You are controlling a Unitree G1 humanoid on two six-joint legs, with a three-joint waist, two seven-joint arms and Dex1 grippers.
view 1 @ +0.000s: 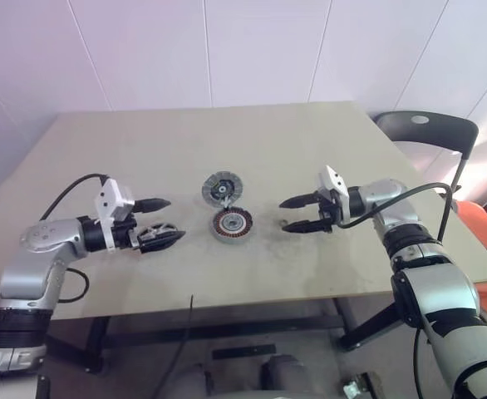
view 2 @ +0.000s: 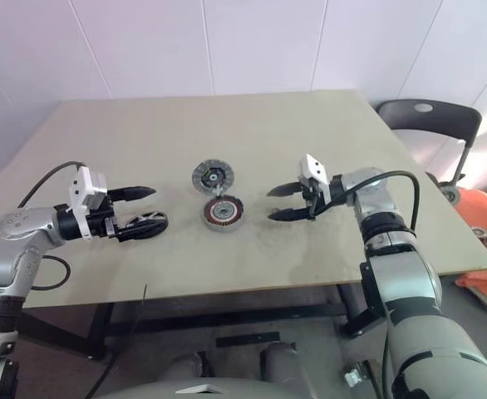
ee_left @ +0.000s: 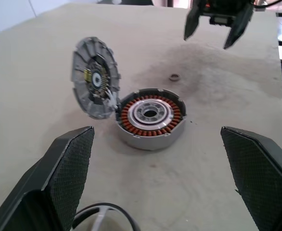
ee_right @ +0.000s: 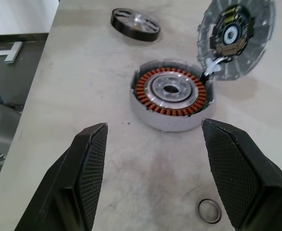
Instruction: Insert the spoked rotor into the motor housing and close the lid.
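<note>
I see both sets of fingers spread and empty, rotor (ee_right: 134, 23) flat at nine o'clock of the housing (view 1: 232, 224), under my left gripper (view 1: 162, 219); lid (view 1: 223, 189) propped at twelve could tip shut if bumped.

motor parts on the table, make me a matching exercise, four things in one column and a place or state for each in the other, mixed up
Things:
1. spoked rotor
2. motor housing
3. lid
4. small metal ring

Places or states:
A. propped up open, leaning at the housing's edge
B. lying flat on the table under the left gripper
C. lying loose on the table near the right gripper
D. open, copper windings showing

Pairs: 1-B, 2-D, 3-A, 4-C
</note>
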